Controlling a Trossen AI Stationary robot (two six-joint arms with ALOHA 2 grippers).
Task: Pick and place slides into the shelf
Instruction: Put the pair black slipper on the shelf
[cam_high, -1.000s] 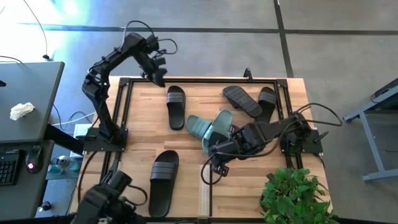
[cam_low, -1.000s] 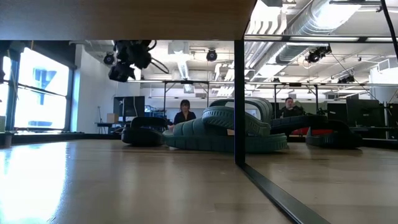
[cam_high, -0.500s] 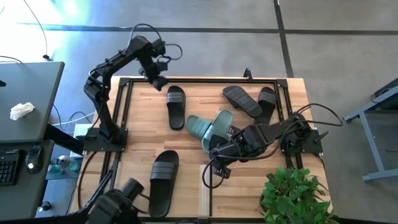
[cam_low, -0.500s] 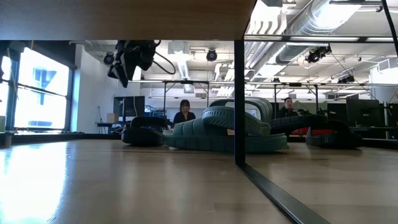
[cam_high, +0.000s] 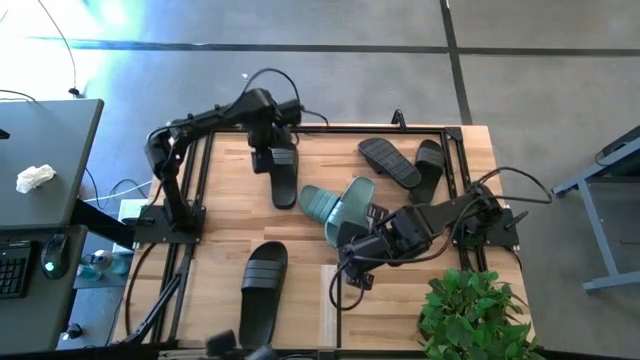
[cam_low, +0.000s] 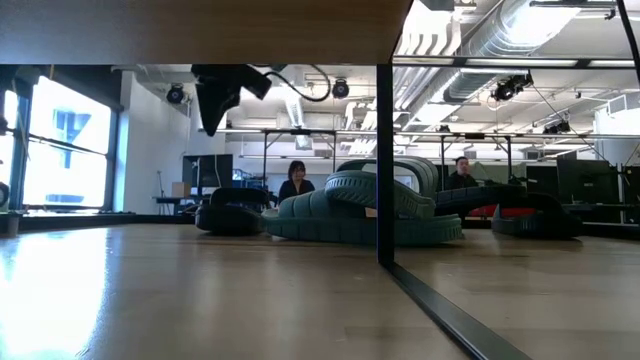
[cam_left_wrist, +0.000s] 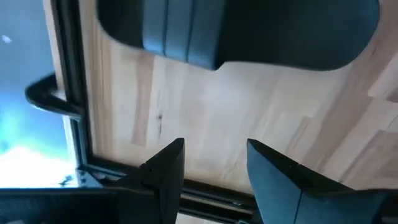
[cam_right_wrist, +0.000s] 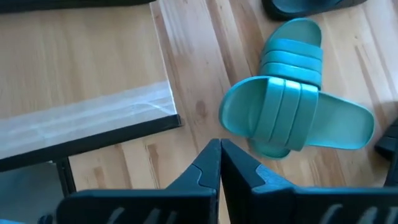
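Observation:
A black slide (cam_high: 283, 172) lies on the table at the far left. It also shows in the left wrist view (cam_left_wrist: 236, 31). My left gripper (cam_high: 262, 156) (cam_left_wrist: 214, 158) is open above bare wood beside the slide's far end, touching nothing. The green pair (cam_high: 338, 207) (cam_right_wrist: 292, 99) lies mid-table, one slide resting across the other. Two black slides (cam_high: 405, 162) lie at the far right. Another black slide (cam_high: 262, 292) lies on the shelf's top board (cam_high: 300, 320). My right gripper (cam_high: 346, 262) (cam_right_wrist: 219, 149) is shut and empty by the shelf's far right corner (cam_right_wrist: 174, 118).
A potted plant (cam_high: 470, 310) stands at the near right corner. The dark metal frame (cam_high: 200, 180) runs round the table. In the low view the shelf's post (cam_low: 383, 160) stands in front of the green pair. Two people sit in the room behind.
My left gripper has turned and moved a little toward the near edge, by the far end of the black slide. My right gripper has barely moved. No slide has moved.

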